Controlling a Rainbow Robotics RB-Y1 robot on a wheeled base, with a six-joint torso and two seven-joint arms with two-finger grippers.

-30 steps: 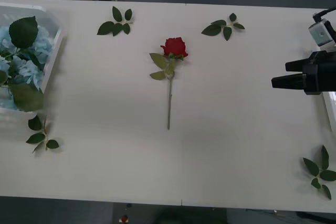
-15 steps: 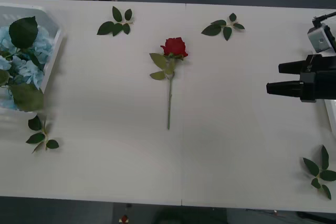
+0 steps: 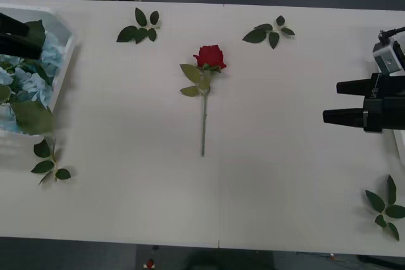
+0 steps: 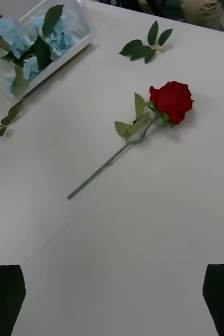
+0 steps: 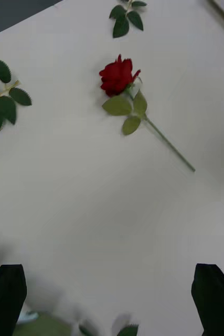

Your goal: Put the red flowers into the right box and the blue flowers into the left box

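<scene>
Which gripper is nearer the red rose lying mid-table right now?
The right. The right gripper hangs open over the table's right side, level with the red rose's stem. The left gripper sits farther off, open above the left box of blue flowers.

Soft, even overhead light falls on the white worktop (image 3: 285,175) — no hard glare, only a faint grey falloff toward its near edge. The red rose (image 3: 209,57) and leaf sprigs (image 3: 140,26) cast short, pale shadows. In the left wrist view the near part blurs, with smeared leaf shapes — the rose (image 5: 118,75) there stays fairly sharp.
</scene>
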